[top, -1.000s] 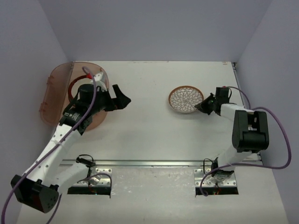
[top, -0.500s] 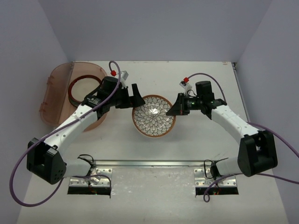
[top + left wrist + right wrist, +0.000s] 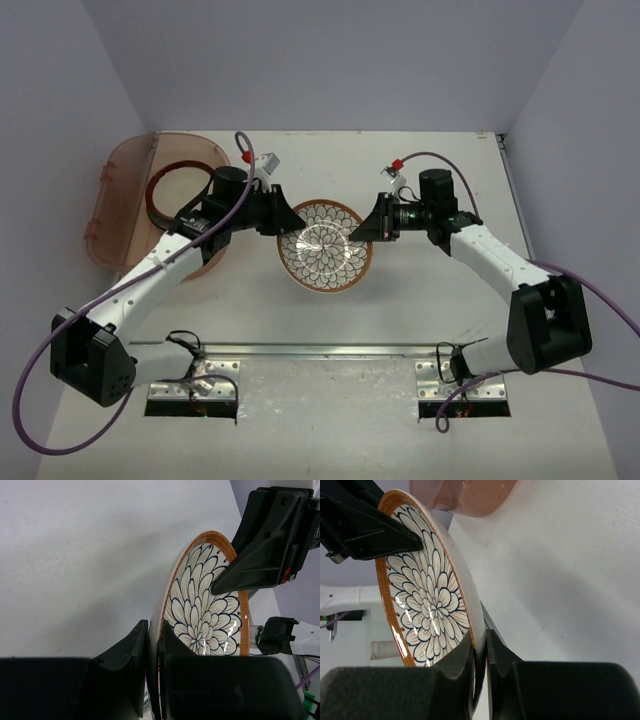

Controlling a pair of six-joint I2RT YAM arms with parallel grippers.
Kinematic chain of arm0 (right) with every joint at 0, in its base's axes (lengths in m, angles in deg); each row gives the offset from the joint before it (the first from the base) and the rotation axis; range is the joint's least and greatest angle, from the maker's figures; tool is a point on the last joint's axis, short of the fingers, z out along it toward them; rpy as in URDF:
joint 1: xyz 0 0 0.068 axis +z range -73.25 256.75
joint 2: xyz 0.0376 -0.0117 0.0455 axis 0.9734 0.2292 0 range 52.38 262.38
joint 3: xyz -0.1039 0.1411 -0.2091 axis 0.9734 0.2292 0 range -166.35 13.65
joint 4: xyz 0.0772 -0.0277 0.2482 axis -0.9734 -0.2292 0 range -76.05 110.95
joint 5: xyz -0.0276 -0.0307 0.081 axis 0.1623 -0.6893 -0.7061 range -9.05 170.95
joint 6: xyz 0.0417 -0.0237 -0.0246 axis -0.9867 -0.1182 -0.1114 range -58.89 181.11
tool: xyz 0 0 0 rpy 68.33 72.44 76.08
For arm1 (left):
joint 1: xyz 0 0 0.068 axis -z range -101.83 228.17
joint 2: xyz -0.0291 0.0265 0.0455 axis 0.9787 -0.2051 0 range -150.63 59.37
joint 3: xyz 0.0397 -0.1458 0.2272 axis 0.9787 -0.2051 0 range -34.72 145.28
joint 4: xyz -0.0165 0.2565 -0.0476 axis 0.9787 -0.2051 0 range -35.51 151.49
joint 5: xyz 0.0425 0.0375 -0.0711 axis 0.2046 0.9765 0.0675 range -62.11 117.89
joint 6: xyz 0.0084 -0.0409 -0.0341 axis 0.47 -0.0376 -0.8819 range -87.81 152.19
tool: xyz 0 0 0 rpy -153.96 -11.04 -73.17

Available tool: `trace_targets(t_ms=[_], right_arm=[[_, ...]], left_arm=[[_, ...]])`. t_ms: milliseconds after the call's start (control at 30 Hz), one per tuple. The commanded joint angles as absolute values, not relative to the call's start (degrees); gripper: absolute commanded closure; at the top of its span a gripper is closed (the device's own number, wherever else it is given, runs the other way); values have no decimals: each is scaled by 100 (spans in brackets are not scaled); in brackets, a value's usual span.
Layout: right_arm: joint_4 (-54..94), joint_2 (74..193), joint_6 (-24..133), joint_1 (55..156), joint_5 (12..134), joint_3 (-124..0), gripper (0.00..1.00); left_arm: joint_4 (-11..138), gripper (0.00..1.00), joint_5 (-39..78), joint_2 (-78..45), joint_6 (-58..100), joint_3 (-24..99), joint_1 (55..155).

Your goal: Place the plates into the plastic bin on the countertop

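The white tabletop (image 3: 440,310) fills most of the top view. The translucent plastic bin (image 3: 112,200) sits at upper left, and the left arm partly hides the brown-rimmed plate (image 3: 160,185) inside it. At centre the petal plate (image 3: 325,250) hangs tilted. The left end effector (image 3: 292,226) pinches its rim. The right end effector (image 3: 352,234) straddles the opposite rim, and I cannot tell whether it presses.
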State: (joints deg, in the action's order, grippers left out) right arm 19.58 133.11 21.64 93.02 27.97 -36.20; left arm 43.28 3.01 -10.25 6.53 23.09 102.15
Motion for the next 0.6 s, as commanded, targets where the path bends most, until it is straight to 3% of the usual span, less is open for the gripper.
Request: trace_targets(t_ms=[0,33,67,133,267,367,567], right_arm=[[3183,13289,1724,9276,2114,-3713,68],[3179,13295,1703,9204,2160,-3687,38],[3145,13298,1704,9121,2223,-3658,16],[2945,13307,1777,8876,2424,-3553,1],[2689,13230,1697,8059,2963,-2916,1],[2545,12950,1821,7847,3521,-2438,1],[2689,12622,1900,7851,3132,-1968,1]], left_arm=[[5180,100,-397,-604,182,2259,9967],[5252,100,-449,-527,32,2269,9832],[5274,100,-486,-469,-83,2316,9675],[5156,100,-510,-411,-220,2522,9145],[4519,100,-126,-364,-352,3100,7649],[4025,100,890,-427,-441,3405,6553],[4117,100,2668,-838,-1081,3322,5473]])
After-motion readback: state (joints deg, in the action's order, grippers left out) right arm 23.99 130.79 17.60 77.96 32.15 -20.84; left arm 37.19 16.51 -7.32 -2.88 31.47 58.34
